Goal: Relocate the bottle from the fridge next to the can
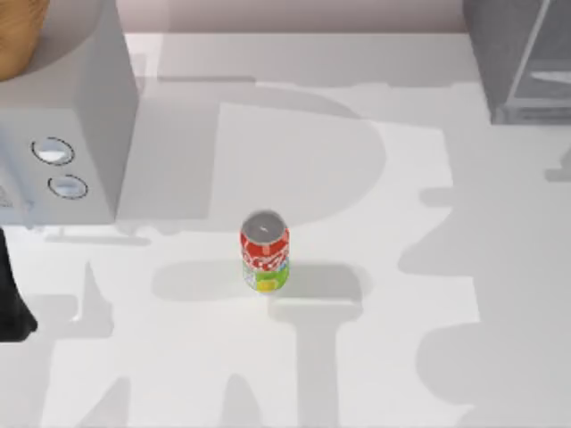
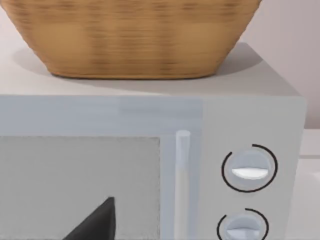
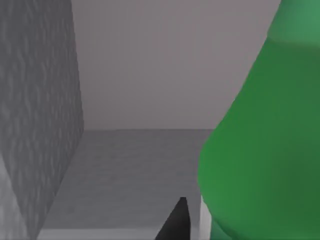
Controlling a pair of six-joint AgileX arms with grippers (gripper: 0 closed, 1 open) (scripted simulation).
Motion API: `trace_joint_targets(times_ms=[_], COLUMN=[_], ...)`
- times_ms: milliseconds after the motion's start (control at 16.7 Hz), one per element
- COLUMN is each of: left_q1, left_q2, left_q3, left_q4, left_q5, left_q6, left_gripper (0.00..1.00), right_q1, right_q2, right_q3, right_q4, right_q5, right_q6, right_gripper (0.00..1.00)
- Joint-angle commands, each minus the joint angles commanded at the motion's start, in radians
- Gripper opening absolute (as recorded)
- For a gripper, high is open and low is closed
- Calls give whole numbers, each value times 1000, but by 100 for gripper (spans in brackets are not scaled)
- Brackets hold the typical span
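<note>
The red can (image 1: pixel 264 252) with a silver top stands upright in the middle of the table. At the back right corner stands the grey fridge (image 1: pixel 526 62). Its grey inner walls (image 3: pixel 45 125) and floor appear in the right wrist view, and the green bottle (image 3: pixel 265 145) is tilted in my right gripper, very close to the camera. A dark part of my right gripper (image 3: pixel 176 224) sits just beside the bottle's lower body. My left arm (image 1: pixel 12 303) is parked at the table's left edge, its gripper (image 2: pixel 95 223) facing the grey box with dials.
A grey box with two round dials (image 1: pixel 67 143) stands at the back left, with a woven basket (image 1: pixel 18 36) on top of it. The same box (image 2: pixel 250 170) and basket (image 2: pixel 135 35) show close up in the left wrist view.
</note>
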Motion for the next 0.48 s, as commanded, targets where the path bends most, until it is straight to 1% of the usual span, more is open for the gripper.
trace_joint_targets(times_ms=[300,420,480], left_q1=[0,0,0], left_q2=[0,0,0], left_q3=[0,0,0], left_q4=[0,0,0], left_q5=[0,0,0], left_q6=[0,0,0], left_gripper=[100,100,100], right_q1=[7,39,72], right_q2=[3,20,34], right_q3=[-1,-3,-6], right_q4=[0,15,28], right_q5=[2,35,68], right_q6=[2,4,6], right_gripper=[0,0,0])
